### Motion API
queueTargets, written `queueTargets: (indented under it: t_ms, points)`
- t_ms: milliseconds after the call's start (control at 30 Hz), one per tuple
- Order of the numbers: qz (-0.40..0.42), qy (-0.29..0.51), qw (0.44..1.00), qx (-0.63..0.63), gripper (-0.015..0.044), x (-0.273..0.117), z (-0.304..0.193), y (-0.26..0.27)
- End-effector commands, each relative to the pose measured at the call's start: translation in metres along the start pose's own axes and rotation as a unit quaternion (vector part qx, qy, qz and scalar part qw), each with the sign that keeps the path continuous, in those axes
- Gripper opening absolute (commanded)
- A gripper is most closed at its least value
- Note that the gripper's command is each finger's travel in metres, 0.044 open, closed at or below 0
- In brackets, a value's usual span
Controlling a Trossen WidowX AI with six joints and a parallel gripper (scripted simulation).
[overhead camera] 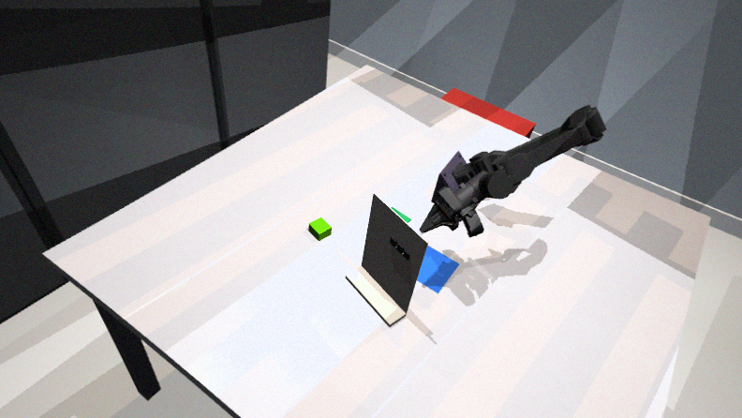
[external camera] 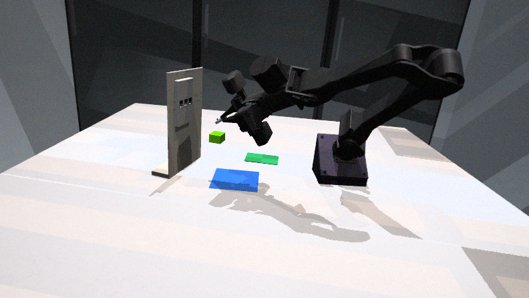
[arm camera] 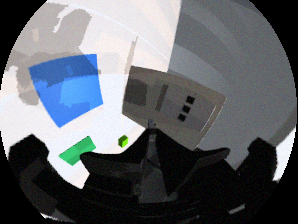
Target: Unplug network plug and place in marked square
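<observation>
My gripper (overhead camera: 423,229) (external camera: 222,118) (arm camera: 152,131) is shut on the small grey plug (external camera: 218,121) (arm camera: 151,123), which sticks out past the fingertips. The hand is tilted downward, in the air on the robot's side of the upright panel (overhead camera: 386,270) (external camera: 196,118) (arm camera: 142,107). The plug is clear of the panel. The socket block (external camera: 182,87) on the panel shows three dark, empty openings. The blue marked square (overhead camera: 441,270) (external camera: 234,178) (arm camera: 82,92) lies flat on the table, lower than the hand. The plug's tab is too small to make out.
A green rectangle (overhead camera: 401,215) (external camera: 261,158) (arm camera: 78,151) lies flat near the blue square. A lime-green block (overhead camera: 319,228) (external camera: 216,137) (arm camera: 123,141) sits on the table beyond the panel's side edge. A red box (overhead camera: 487,111) is at the table's far edge.
</observation>
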State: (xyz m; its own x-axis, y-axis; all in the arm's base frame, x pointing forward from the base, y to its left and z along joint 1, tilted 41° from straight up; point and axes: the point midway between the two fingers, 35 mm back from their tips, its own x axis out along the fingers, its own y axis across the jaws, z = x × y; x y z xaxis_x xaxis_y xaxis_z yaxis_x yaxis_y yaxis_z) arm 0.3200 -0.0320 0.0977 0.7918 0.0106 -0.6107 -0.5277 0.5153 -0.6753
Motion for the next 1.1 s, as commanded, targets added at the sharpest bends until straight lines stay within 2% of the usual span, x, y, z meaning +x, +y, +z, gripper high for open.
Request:
queueTargets:
  t_ms: [0,433,833,1067]
  points:
    - [0.044,-0.032,0.998,-0.023,0.0,0.005,0.002,0.015]
    - [0.138,-0.145,0.977,-0.068,0.0,0.006,0.01,0.048]
    - [0.181,-0.265,0.943,-0.082,0.0,-0.004,0.02,0.067]
    - [0.183,-0.272,0.941,-0.082,0.0,-0.004,0.021,0.068]
